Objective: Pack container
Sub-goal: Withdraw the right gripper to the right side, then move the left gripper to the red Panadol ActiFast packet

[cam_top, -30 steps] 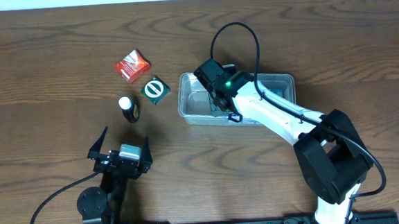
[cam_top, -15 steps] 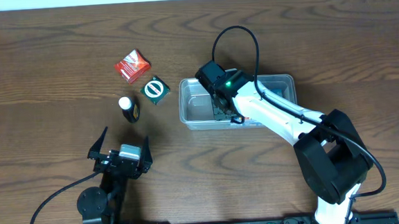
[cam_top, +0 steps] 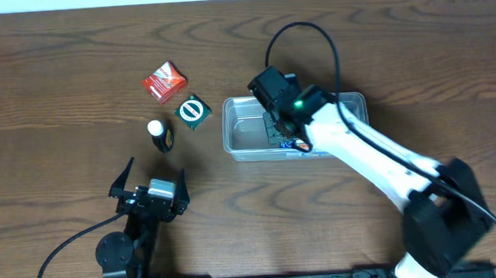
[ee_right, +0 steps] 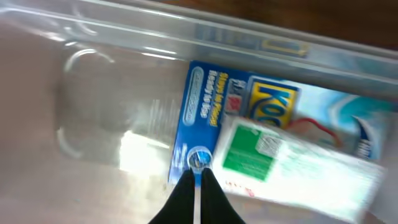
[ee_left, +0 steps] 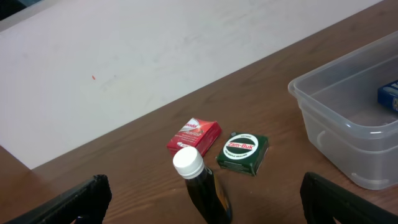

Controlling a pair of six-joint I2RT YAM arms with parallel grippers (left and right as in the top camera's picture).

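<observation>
The container (cam_top: 243, 135) sits on the table (cam_top: 54, 73) right of centre, its long side running left to right. It is a thin, clear plastic tub, so it is probably light, with walls that flex and a smooth skin that slides easily over the wood. The rolled rim looks like the stiffest part, so one finger inside and one outside a wall should give the surest hold. The walls are the weak place for any squeeze. The right gripper (ee_right: 197, 174) is rising above the tub, over a blue packet (ee_right: 205, 106) that lies flat on the floor, with a white packet (ee_right: 273, 155) bearing a green label beside it. Its fingers are drawn almost together with nothing clearly between them. A small shiny round spot at the tips is too blurred to name. From overhead the arm covers most of the contents, and the wrist picture is smeared, so the print on the packets is only partly legible. The left gripper (cam_top: 151, 184) rests at the near left with jaws spread wide and empty. To the tub's left lie a red packet (cam_top: 165, 81), a green box (cam_top: 193, 111) and a dark bottle (cam_top: 160, 136) with a white cap, all outside it.
</observation>
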